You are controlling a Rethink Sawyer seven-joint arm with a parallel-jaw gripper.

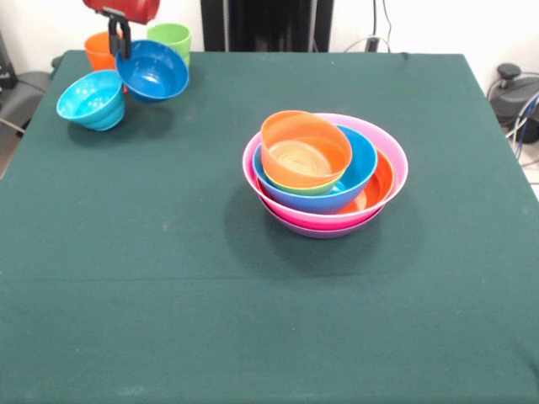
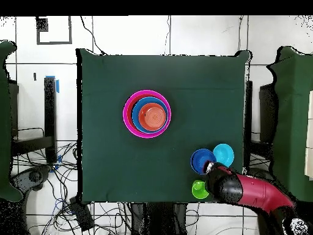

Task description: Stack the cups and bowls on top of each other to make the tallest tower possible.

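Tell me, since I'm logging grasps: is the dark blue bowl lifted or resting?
Lifted: the gripper pinches the dark blue bowl by its rim, tilted above the table.

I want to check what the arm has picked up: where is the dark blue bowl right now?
In the front view the dark blue bowl hangs tilted at the far left corner, held by the gripper, to the right of the light blue bowl and before the two cups.

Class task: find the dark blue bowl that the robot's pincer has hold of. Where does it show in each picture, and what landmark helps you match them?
Front view: dark blue bowl at upper left, tilted, beside the light blue bowl.
Overhead view: dark blue bowl at lower right, beside the light blue bowl.
Shared landmark: the tower near the table's middle.
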